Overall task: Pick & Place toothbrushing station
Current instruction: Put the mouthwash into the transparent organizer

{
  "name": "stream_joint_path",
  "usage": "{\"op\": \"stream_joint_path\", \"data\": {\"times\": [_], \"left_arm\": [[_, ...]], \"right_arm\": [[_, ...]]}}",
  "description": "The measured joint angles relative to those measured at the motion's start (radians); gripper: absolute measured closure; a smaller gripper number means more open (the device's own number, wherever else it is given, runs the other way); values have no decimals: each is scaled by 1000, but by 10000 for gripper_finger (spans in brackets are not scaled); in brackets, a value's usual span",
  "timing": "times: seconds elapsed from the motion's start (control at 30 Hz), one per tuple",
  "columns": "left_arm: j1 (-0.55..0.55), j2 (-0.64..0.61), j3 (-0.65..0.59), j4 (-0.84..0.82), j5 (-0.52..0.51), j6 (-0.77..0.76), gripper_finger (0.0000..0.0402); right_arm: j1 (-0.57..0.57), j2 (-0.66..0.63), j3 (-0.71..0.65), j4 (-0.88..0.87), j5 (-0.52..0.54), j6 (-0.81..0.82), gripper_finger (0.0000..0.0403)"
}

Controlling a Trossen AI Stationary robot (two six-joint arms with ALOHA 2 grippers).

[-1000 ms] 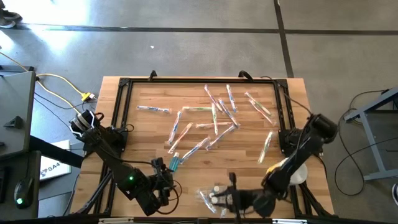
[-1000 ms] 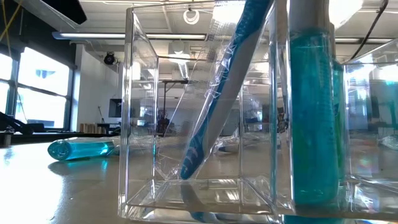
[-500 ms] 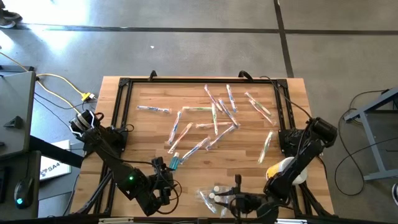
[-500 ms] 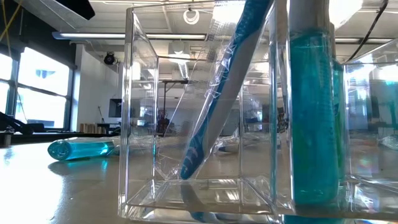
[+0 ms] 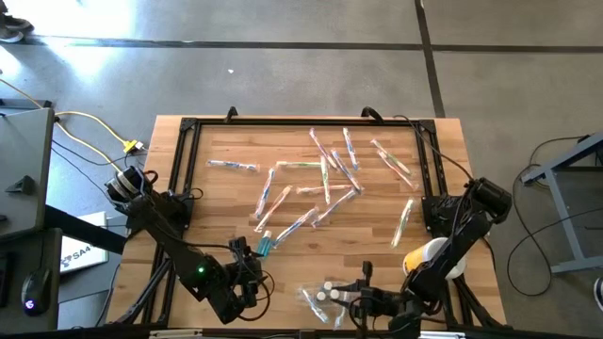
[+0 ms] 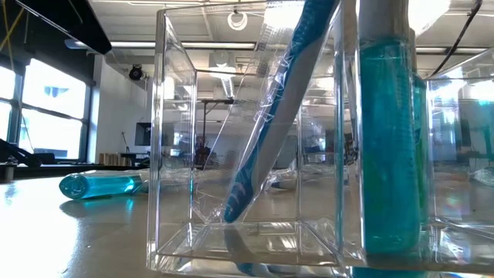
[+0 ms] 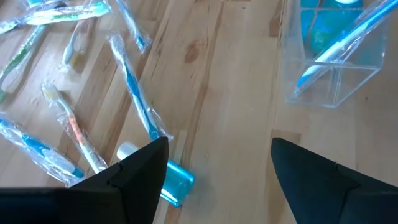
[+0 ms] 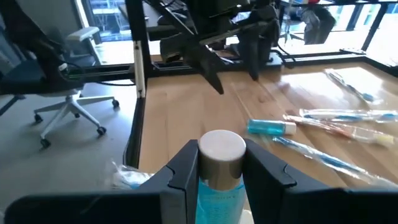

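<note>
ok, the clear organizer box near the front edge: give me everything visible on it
The clear organizer box looks like transparent acrylic, with thin upright walls dividing it into square compartments. It stands upright on the wooden table. One compartment holds a wrapped blue toothbrush leaning diagonally, head up. The next holds an upright teal bottle with a white cap.

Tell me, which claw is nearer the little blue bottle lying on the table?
Left. The left claw hovers open just beside the blue bottle; the right claw sits farther off, gripping another bottle.
</note>
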Motion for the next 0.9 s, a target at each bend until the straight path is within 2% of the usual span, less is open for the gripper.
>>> {"op": "stream_joint_path", "data": {"times": [0.2,0.4,0.9], "left_arm": [[0,0,-1,12,-2,-1,124],[0,0,-1,24,-3,18,124],[0,0,-1,24,-3,18,124]], "right_arm": [[-9,0,-92,82,0,74,316],[-10,0,-173,256,-12,34,316],[-21,1,-186,330,-84,2,316]]}}
